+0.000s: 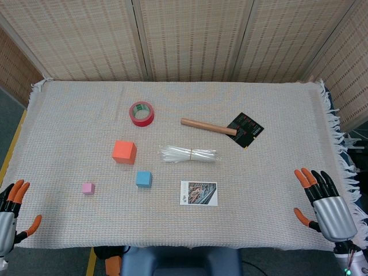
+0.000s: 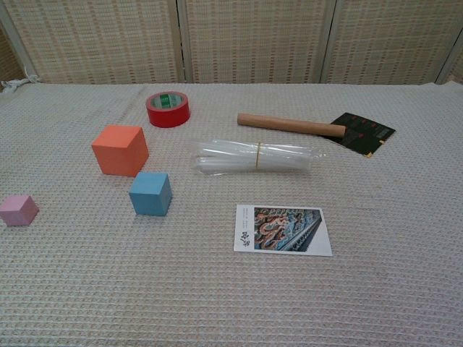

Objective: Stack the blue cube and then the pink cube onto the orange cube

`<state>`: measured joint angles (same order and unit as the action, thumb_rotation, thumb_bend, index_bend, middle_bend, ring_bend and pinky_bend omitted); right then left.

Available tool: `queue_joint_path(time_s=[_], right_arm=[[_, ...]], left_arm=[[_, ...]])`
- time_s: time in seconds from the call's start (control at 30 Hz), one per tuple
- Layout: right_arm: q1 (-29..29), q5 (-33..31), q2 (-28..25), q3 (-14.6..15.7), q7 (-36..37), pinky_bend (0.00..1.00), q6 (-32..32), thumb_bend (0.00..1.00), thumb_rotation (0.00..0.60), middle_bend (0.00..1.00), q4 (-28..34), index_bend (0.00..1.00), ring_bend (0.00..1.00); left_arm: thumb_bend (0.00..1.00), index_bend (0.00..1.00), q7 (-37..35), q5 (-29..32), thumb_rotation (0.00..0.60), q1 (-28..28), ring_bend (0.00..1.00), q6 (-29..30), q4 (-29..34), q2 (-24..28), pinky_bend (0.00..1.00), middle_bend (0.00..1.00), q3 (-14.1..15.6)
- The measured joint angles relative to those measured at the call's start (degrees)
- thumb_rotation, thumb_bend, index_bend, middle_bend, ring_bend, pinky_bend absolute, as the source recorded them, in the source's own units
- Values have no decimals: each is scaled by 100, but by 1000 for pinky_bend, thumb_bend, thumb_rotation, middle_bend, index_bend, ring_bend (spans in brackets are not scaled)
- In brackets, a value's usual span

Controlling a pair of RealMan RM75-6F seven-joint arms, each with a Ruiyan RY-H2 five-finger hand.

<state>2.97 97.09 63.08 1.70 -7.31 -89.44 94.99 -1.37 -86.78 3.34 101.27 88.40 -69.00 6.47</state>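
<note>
Your left hand [image 1: 12, 215] is hovering at the near left corner of the counter [image 1: 276, 167], fingers spread and holding nothing. Your right hand [image 1: 325, 201] is hanging at the near right edge, also splayed wide and empty. Both are showing only in the head view.

The three cubes are sitting apart from one another on the left half of the woven cloth. The orange cube [image 1: 124, 152] is lying furthest back of the three, upright and flat on the cloth. The blue cube [image 1: 144, 179] is resting just in front of it and a little to the right, near it but not touching. The pink cube [image 1: 87, 188], the smallest, is sitting further left, closest to your left hand and well apart from the other two.

Nothing is standing between your left hand and the cubes. Around them, a red tape roll [image 1: 141, 113] is lying flat behind the orange cube. A bundle of clear plastic strips [image 1: 188, 154], tied at its middle, is stretching out to the right of the orange cube, beside it but separate. A picture card [image 1: 199, 192] is lying flat to the right of the blue cube. Further back on the right, a wooden stick [image 1: 208, 126] is resting with its far end over a dark card [image 1: 247, 129], both well apart from the cubes.
</note>
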Motion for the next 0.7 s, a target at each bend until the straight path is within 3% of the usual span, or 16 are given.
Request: queue_joint_path(time_s=[0.17, 0.27, 0.4, 0.57, 0.63, 0.7], right_arm=[[-26, 52, -58, 26, 75, 0, -32, 200, 536, 0, 10, 0, 0], [-47, 50, -105, 26, 131, 0, -59, 199, 535, 0, 18, 0, 0], [-27, 16, -119, 15, 156, 0, 15, 200, 537, 0, 19, 0, 0], [10, -96, -170, -20, 217, 0, 121, 200, 537, 0, 32, 0, 0], [8, -180, -218, -49, 258, 0, 133, 199, 537, 0, 52, 0, 0], [1, -265, -265, -80, 315, 0, 134, 200, 536, 0, 76, 0, 0]], left_arm=[[318, 43, 304, -126, 600, 75, 0, -262, 45, -94, 145, 26, -37], [316, 32, 642, -400, 600, 251, 37, -511, 141, -216, 245, 128, -74], [317, 38, 1058, -605, 600, 580, 232, -1058, 319, -392, 482, 319, -163], [322, 109, 1792, -383, 600, 1128, 610, -2083, 603, -706, 852, 731, -449], [321, 129, 2079, -203, 600, 1396, 729, -2582, 658, -884, 947, 860, -593], [320, 138, 2200, -20, 600, 1631, 788, -2979, 659, -1053, 982, 919, -733]])
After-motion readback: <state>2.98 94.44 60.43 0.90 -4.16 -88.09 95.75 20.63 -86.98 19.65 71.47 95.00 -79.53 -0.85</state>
